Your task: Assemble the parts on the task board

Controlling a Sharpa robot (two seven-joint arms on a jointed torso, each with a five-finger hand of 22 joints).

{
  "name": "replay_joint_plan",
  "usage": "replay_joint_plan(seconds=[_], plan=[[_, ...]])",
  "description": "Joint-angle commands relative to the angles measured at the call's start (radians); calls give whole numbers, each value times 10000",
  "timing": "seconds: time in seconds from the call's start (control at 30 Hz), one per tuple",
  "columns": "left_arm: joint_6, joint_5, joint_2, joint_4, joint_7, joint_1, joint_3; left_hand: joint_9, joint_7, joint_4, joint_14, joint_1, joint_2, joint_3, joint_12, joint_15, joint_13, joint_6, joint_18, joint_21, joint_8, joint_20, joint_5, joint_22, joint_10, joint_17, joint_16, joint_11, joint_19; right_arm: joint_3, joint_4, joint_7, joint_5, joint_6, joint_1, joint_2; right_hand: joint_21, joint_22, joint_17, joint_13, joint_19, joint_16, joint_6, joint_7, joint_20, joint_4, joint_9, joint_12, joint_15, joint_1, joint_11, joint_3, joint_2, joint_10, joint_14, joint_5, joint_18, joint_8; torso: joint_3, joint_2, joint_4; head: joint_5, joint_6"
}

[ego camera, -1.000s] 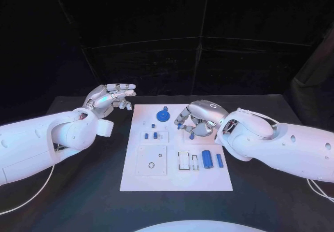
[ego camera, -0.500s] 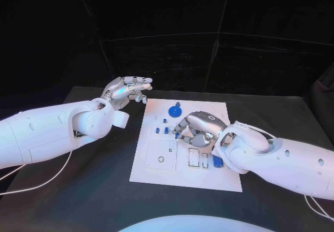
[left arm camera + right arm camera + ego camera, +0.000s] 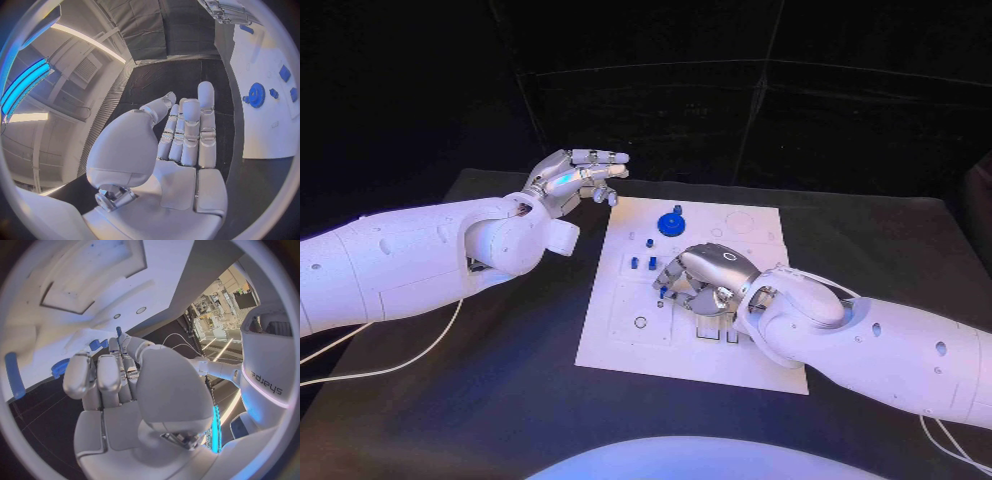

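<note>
Fingers holding a small blue peg over task board (image 3: 620, 335)

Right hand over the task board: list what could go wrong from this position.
1. The right hand hangs low over the task board, hiding the parts beneath it in the head view, so a grasp may miss.
2. Its fingers are close to the small blue pegs and could knock them.
3. The blue gear lies just beyond and could get nudged.

we read one word only: "sharpa", in dark letters on the robot's white body, seen upside down at the edge of the right wrist view. on the task board (image 3: 625, 330), on its blue parts (image 3: 674, 222) and on the desk (image 3: 488, 400) we make out no lettering or numbers.
</note>
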Motion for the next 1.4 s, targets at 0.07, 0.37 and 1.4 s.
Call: replay_joint_plan(seconds=[0.07, 0.37, 1.4], plan=[[-15, 8, 19, 4, 110, 19, 9, -8, 41, -49, -60, 22, 83, -28, 40, -1, 15, -55, 116, -25, -28, -3, -20, -12, -68, -11, -42, -16, -52, 2, -55, -79, -405, 128, -37, 108, 46, 7, 9, -15, 19, 49, -39, 38, 16, -42, -15, -33, 7, -104, 36, 7, -26, -64, 280, 34, -172, -50, 2, -2, 11, 10, -35], [-9, 8, 26, -19, 112, 19, 9, -8, 48, -49, -76, 18, 91, -37, 54, 6, 20, -70, 115, -31, -33, 2, -19, -17, -91, -32, -50, -9, -55, 1, -154, -178, -536, 354, -82, 245, 52, 13, 12, -14, 19, 63, -57, 50, 23, -76, -17, -43, 15, -135, 48, 5, -52, -77, 278, 42, -173, -53, -3, 5, 2, 32, -104], [22, -28, 19, -61, 83, 19, 10, -6, 53, -55, -87, 21, 100, -46, 73, 13, 26, -78, 115, -39, -32, 8, -19, -22, -122, -37, -45, -2, -59, 0, -267, -387, -1098, 784, -110, 301, 57, 21, 14, -11, 21, 71, -59, 53, 28, -87, -16, -44, 20, -154, 51, 8, -45, -77, 277, 58, -174, -49, -2, -1, 7, 11, -209]])
